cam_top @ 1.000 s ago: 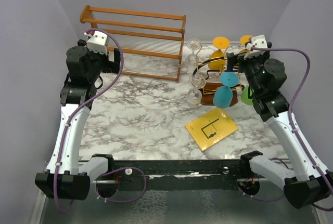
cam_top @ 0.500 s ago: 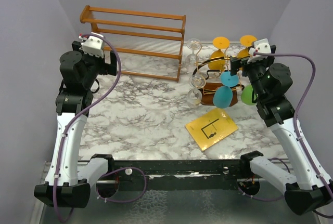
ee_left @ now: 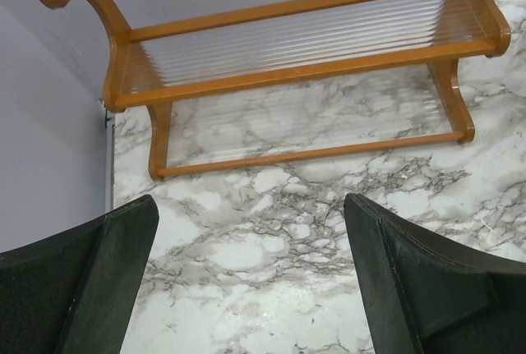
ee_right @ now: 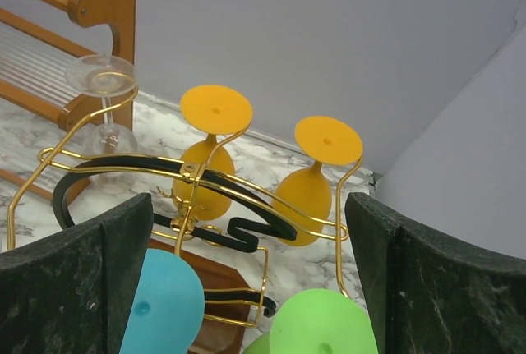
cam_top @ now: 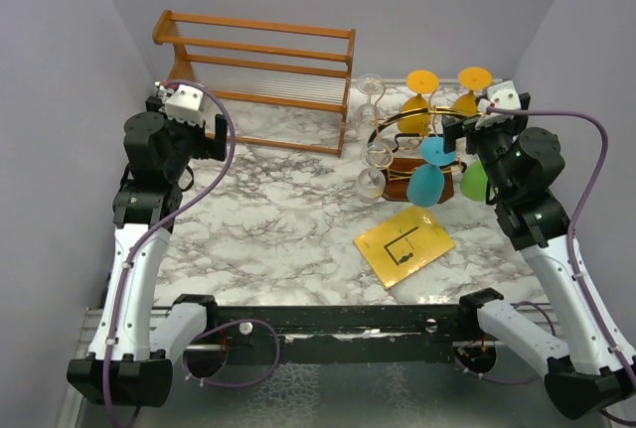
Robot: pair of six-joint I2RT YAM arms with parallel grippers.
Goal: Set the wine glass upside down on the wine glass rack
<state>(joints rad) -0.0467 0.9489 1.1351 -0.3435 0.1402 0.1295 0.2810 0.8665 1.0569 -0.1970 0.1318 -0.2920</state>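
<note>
The left robot arm moves and the right one is nearly still over a marble-patterned table, both hands empty. The left gripper hangs with its jaws spread wide and nothing between them, facing a slatted wooden shelf at the back left. The right gripper, equally wide apart and holding nothing, hovers just beside the wine glass rack, which stands on its dark wooden base at the right of the table, near the shelf's end. Two orange glasses hang bowl-down in the rack's gold hooks on its far side, feet uppermost. A clear glass hangs the same way at the rack's back left. A blue glass and a green glass sit on the near side, close to the right hand. A yellow card lies flat just in front of the rack.
</note>
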